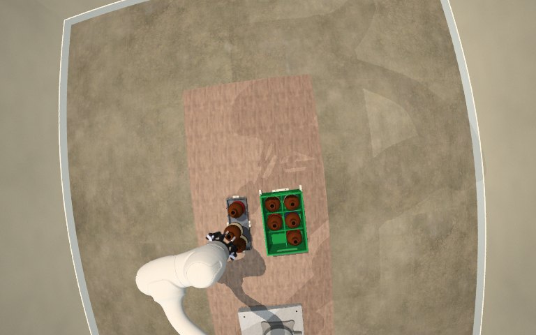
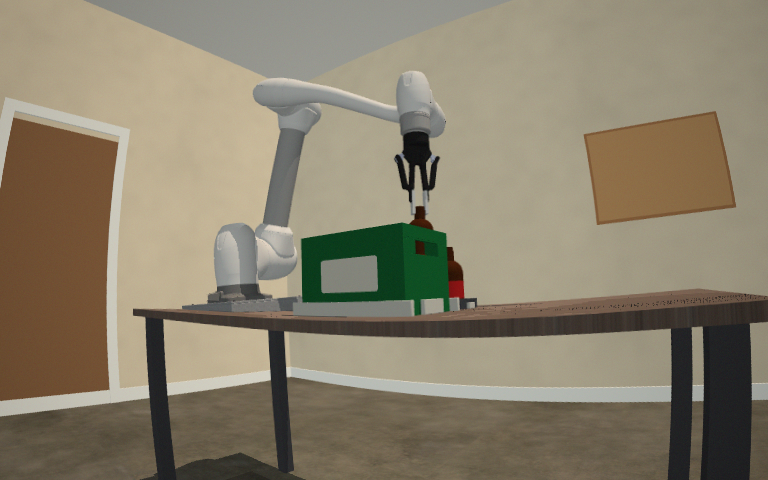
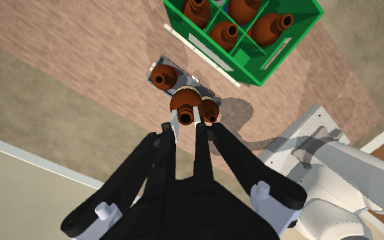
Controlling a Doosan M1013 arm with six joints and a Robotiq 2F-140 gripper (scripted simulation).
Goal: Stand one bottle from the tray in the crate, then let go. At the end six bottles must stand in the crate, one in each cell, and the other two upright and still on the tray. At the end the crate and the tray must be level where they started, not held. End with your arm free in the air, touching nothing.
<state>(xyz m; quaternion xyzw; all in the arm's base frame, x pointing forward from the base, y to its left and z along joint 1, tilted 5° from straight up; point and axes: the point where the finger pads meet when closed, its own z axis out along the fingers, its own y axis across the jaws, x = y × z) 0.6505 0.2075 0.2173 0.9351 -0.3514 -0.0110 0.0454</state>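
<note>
— Gripper (image 3: pixel 186 125) status?
— Nearly closed, clamped on neck of brown bottle (image 3: pixel 185 104), raised above grey tray (image 1: pixel 244 218).
— Crate (image 1: pixel 265 220)?
— Green, beside tray on table (image 1: pixel 252 130); five bottles in, near-left cell vacant. Two others upright on tray.

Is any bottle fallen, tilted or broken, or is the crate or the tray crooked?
Nothing stands out. Five bottles stand upright in the green crate; its near-left cell is vacant. The hand is shut on the neck of the middle bottle, lifted above the tray. Crate and tray look level.
</note>
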